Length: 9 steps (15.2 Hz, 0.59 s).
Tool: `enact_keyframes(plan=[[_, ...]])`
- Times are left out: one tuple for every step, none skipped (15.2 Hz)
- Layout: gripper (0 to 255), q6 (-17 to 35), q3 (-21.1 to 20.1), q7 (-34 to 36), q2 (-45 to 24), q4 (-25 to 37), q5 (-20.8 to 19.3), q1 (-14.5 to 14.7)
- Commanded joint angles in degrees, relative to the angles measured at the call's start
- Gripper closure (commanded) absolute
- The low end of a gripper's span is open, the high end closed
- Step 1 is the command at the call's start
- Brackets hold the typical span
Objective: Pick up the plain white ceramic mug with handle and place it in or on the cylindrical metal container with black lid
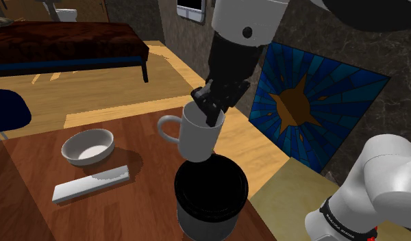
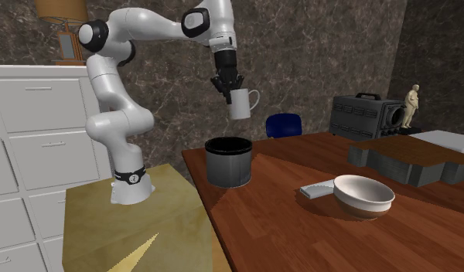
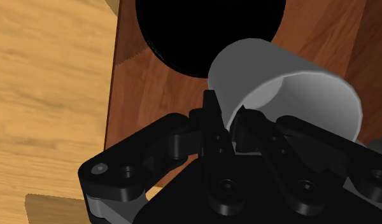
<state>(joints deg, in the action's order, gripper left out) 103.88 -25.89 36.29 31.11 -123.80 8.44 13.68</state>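
— Step in hand?
— Carrying. Gripper (image 1: pixel 212 109) clamped on the mug (image 1: pixel 197 135) at the rim, pinching the wall between both fingers, with the handle toward the shoulder view's left. Well clear of the table (image 1: pixel 33 205).

— Where against the container (image 1: pixel 209 198)?
— Hanging above it, over the far rim as seen from the shoulder view. Probably not centred yet. In the wrist view, just short of the black top rather than straight over it.

— Next move, then?
— Likely a small shift to bring the base over the middle. After that, a slow, straight descent, keeping upright. Letting go only once seated.

— Lid on or off?
— Cannot tell. Reads either as a flat black disc or as an open dark mouth. If shut, resting on top; if open, going inside.

— Anything else on the table?
— A bowl (image 1: pixel 88 146) and a flat grey slab (image 1: pixel 91 183), both well apart from the container, toward the shoulder view's left. Also grey boxes (image 2: pixel 393 164) farther along in the second exterior view, far from the path.

— In the way?
— Nothing between mug and container. Main risks, at a guess: clipping the container's rim with the base on the way down, or setting down off-centre and tipping on release.
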Motion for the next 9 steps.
enact_keyframes(plan=[[255, 0.3, 0.1, 0.2, 2.8, -3.0, 1.1, 1.0], [255, 1.0, 0.0, 0.2, 2.9, -3.9, 1.1, 1.1], [255, 1.7, -0.1, 0.2, 3.0, -4.7, 1.2, 1.1], [255, 2.5, -0.2, 0.2, 3.0, -5.5, 1.4, 1.2], [255, 3.2, -0.4, 0.2, 3.1, -6.3, 1.5, 1.3], [255, 4.0, -0.5, 0.2, 3.1, -7.1, 1.6, 1.3], [255, 4.7, -0.6, 0.3, 3.1, -7.8, 1.7, 1.4], [255, 5.5, -0.7, 0.3, 3.2, -8.6, 1.7, 1.4], [255, 6.3, -0.9, 0.3, 3.2, -9.3, 1.8, 1.5]])
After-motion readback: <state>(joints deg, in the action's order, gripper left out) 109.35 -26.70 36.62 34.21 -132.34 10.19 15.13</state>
